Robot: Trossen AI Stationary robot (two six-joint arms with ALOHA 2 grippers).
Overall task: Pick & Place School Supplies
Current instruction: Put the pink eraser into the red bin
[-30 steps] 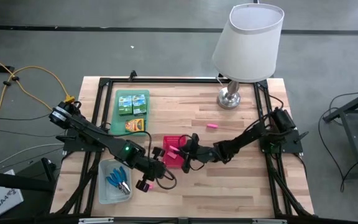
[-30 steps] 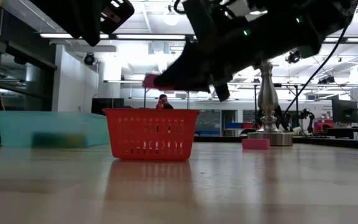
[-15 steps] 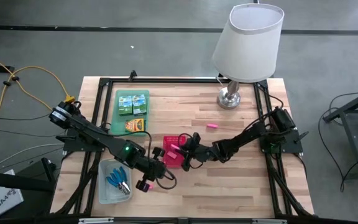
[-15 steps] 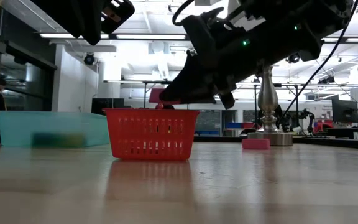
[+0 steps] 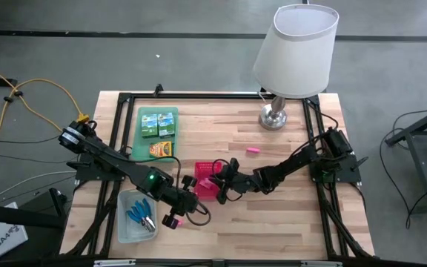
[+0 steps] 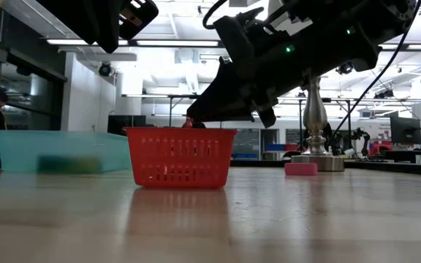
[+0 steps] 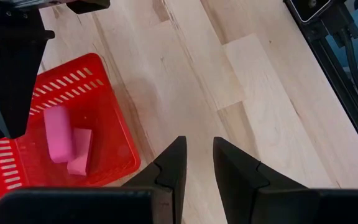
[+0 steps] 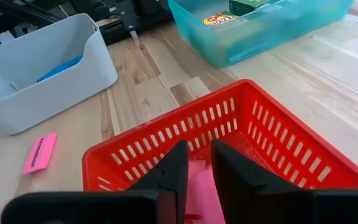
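While both arms meet at frame centre:
Right gripper (image 5: 215, 180): above the red basket (image 5: 201, 190), fingers slightly parted, pinching nothing.
Left gripper (image 7: 197, 163): just beside the basket, fingers narrowly apart, empty.
Pink erasers (image 7: 59, 134): two inside the basket; another (image 5: 252, 150) on the table (image 5: 288, 222), upper right of centre.

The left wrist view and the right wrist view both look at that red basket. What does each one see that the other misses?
Only the left wrist view shows two pink erasers lying side by side in the basket. Only the right wrist view shows a pale bin, a blue-green tray holding boxes, and a loose pink eraser on the table. Both share the red basket, the wooden tabletop and a pair of dark fingers in front.
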